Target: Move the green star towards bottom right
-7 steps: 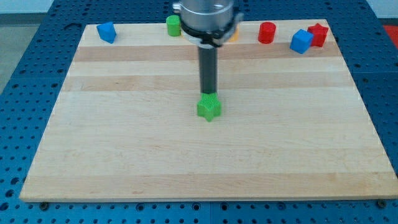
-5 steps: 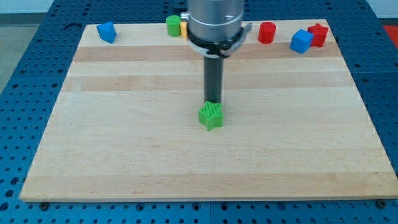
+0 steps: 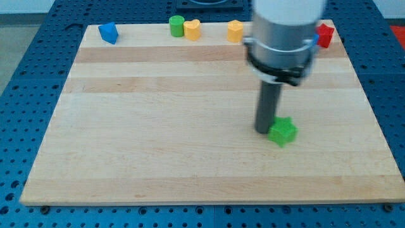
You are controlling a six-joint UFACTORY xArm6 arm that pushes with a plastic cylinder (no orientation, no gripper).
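The green star [image 3: 283,131] lies on the wooden board [image 3: 158,145], right of centre and a little below the middle. My tip [image 3: 263,131] stands on the board right against the star's left side, touching it. The dark rod rises from there to the arm's grey body [image 3: 281,31], which hides part of the board's top right.
Along the board's top edge stand a blue block [image 3: 109,32] at the left, a green cylinder [image 3: 176,26], a yellow block [image 3: 192,29], an orange block [image 3: 235,30], and a red block [image 3: 325,35] at the right, partly hidden by the arm.
My tip and the green star have moved together to the view's right and somewhat down. The arm now covers the red cylinder and blue block at top right.
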